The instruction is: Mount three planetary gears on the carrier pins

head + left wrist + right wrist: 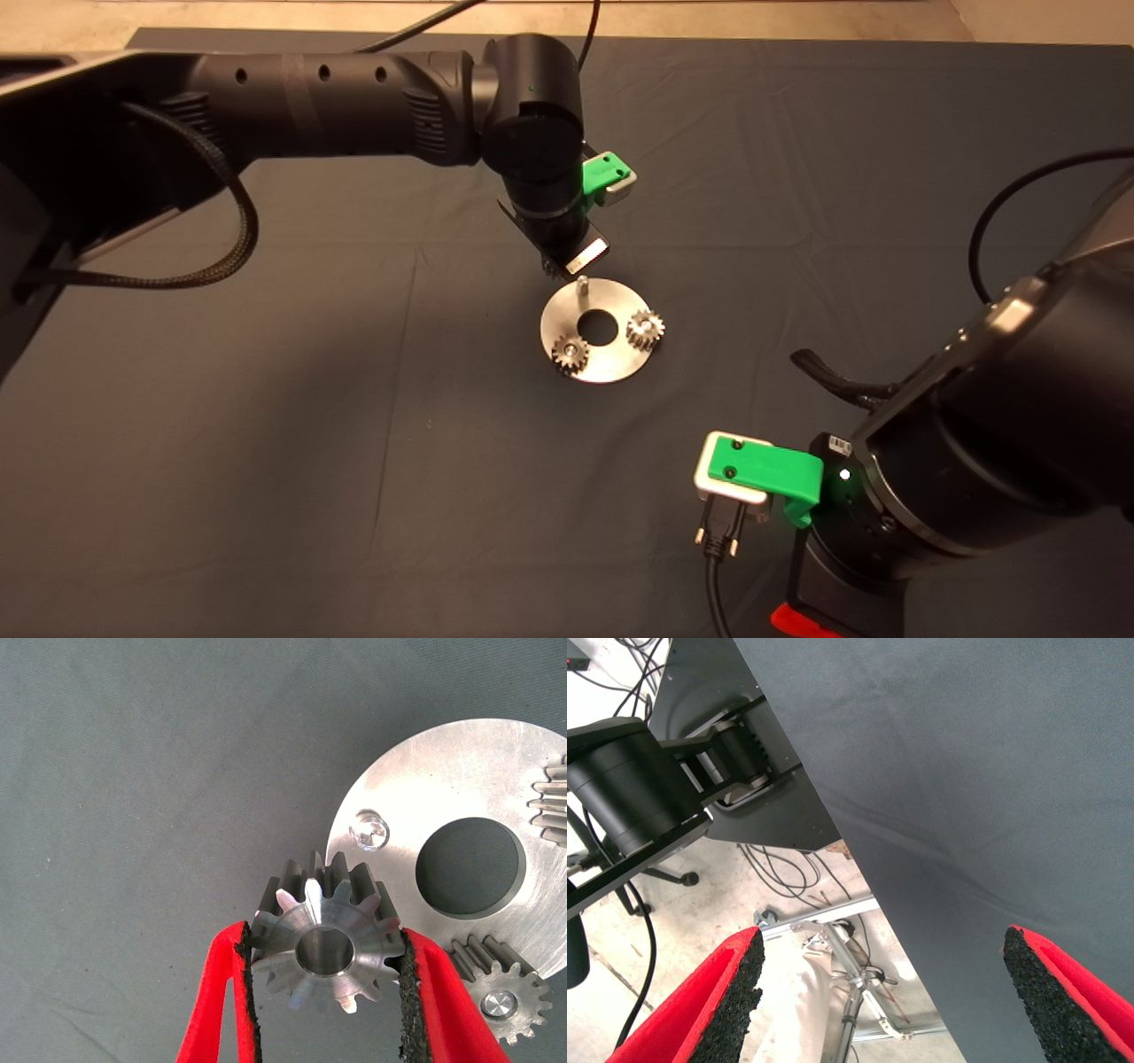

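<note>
My left claw (323, 992) is clamped on the third planetary gear (323, 943), pads biting its toothed flanks from either side, bore facing my wrist camera so the gear's axis runs roughly upright. Just beyond the claw's tips, slightly off to one side, stands the one bare carrier pin (369, 829) near the rim of the round disc (461, 762). I judge the gear's hole is not yet over that pin; a short shift outward from the fingertips should line bore and stud up before lowering. Farther past the pin, across the disc's central hole, the two other gears (570, 354) (645, 330) already sit on their pins. Farthest off, my right claw (886, 992) is parked at the table's near-right edge, fingers spread wide, holding nothing.
</note>
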Robot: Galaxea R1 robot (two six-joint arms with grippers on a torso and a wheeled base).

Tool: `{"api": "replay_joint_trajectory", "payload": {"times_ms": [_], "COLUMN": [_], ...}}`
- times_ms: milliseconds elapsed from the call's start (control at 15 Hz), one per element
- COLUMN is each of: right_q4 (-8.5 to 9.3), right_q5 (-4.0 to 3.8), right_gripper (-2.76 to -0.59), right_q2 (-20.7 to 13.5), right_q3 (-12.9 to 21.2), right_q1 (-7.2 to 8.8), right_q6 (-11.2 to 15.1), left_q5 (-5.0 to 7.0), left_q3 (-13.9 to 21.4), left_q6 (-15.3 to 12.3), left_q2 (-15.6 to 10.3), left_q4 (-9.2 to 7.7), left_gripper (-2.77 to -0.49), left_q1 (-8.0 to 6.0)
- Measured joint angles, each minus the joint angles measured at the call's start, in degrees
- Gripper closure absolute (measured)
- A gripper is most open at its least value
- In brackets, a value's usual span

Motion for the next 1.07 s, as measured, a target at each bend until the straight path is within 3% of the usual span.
{"api": "replay_joint_trajectory", "payload": {"times_ms": [333,600,733,1067], "right_q4": [0.01,0.02,0.02,0.02], "right_q5": [-0.02,0.02,0.02,0.00], "right_gripper": [-2.00,-2.00,-2.00,-2.00], "right_q2": [0.4,0.5,0.5,0.7], "right_q3": [0.0,0.0,0.0,0.0], "right_q1": [0.00,0.00,0.00,0.00], "right_q6": [0.0,0.0,0.0,0.0], "left_q5": [-0.12,-1.58,-1.62,-1.64], "left_q3": [-0.2,-1.6,-2.0,-2.4], "left_q6": [-0.4,-0.5,-0.5,-0.5], "left_q2": [2.4,3.6,3.8,3.8], "left_q4": [-0.02,0.00,0.02,0.12], "left_gripper": [-0.64,-0.64,-0.64,-0.64], "left_q1": [0.00,0.15,0.17,2.38]}}
